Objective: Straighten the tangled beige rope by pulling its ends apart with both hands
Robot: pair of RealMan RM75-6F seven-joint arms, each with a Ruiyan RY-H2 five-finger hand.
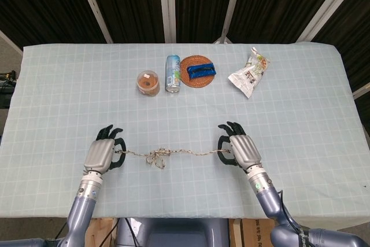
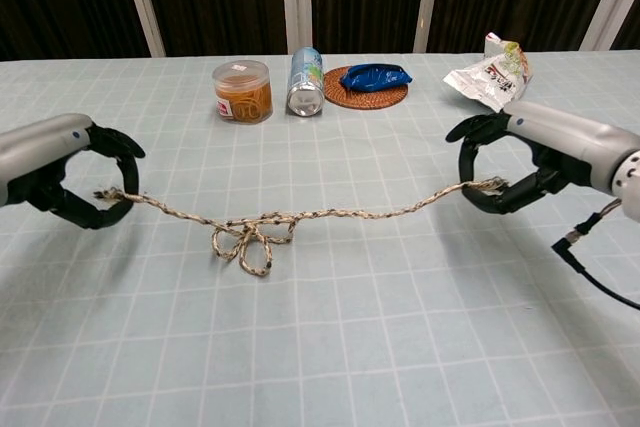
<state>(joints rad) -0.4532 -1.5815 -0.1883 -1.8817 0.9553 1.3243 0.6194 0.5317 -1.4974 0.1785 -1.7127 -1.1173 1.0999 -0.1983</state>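
The beige rope (image 1: 173, 154) (image 2: 340, 214) stretches across the near part of the table, lifted at both ends, with a small knotted tangle (image 1: 157, 158) (image 2: 246, 239) left of its middle. My left hand (image 1: 104, 155) (image 2: 62, 169) pinches the rope's left end. At the other end, my right hand (image 1: 240, 151) (image 2: 530, 155) pinches the rope between thumb and fingers. The stretch from the tangle to the right hand runs nearly straight.
At the far middle stand a jar of rubber bands (image 1: 148, 83) (image 2: 242, 91), a lying can (image 1: 173, 73) (image 2: 305, 79) and a woven coaster with a blue packet (image 1: 200, 70) (image 2: 372, 78). A snack bag (image 1: 249, 73) (image 2: 488, 73) lies far right. A checked cloth (image 1: 69, 102) covers the table.
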